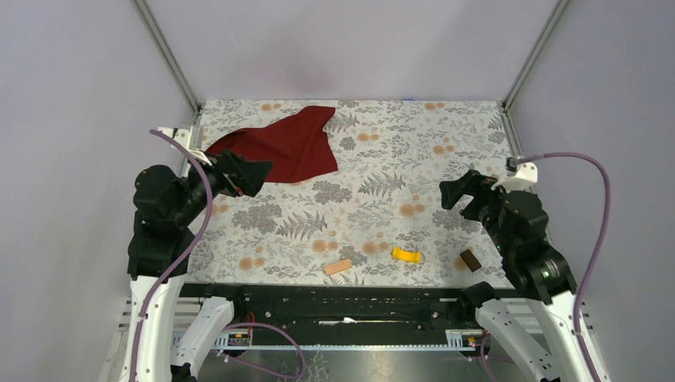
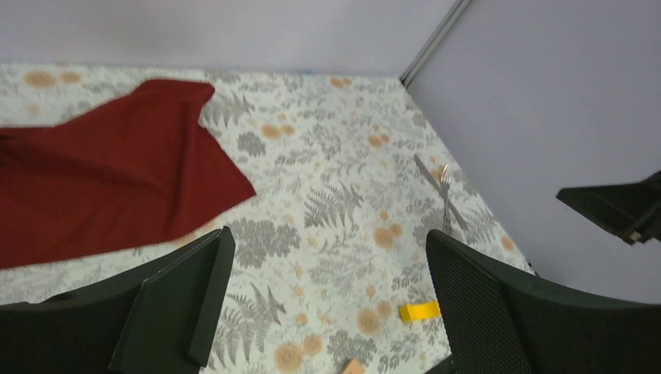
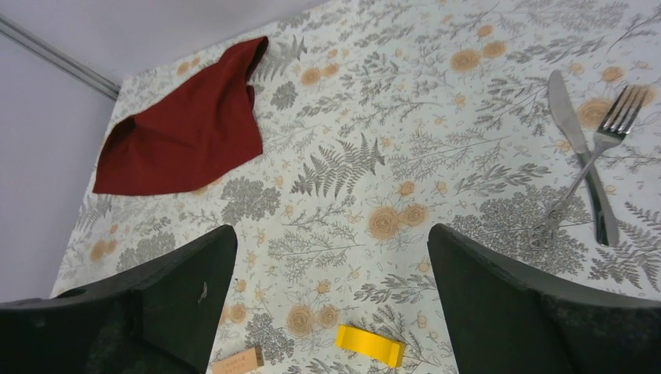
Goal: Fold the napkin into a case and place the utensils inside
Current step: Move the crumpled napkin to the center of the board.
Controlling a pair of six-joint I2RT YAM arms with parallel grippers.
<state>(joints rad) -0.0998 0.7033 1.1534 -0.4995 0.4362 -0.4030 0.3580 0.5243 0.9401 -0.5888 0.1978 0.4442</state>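
The dark red napkin [image 1: 286,147] lies rumpled and unfolded at the far left of the flowered table; it also shows in the left wrist view [image 2: 109,179] and the right wrist view [image 3: 187,128]. The silver knife [image 3: 567,117] and fork [image 3: 620,113] lie crossed on the table at the far right, also seen small in the left wrist view as knife [image 2: 427,173] and fork [image 2: 446,183]; in the top view the right arm hides them. My left gripper [image 1: 251,171] hovers open and empty at the napkin's near edge. My right gripper [image 1: 452,191] hovers open and empty, left of the utensils.
A yellow block [image 1: 407,255], a tan block [image 1: 338,267] and a brown block [image 1: 470,259] lie near the table's front edge. Grey walls with metal corner posts [image 1: 171,60] enclose the table on three sides.
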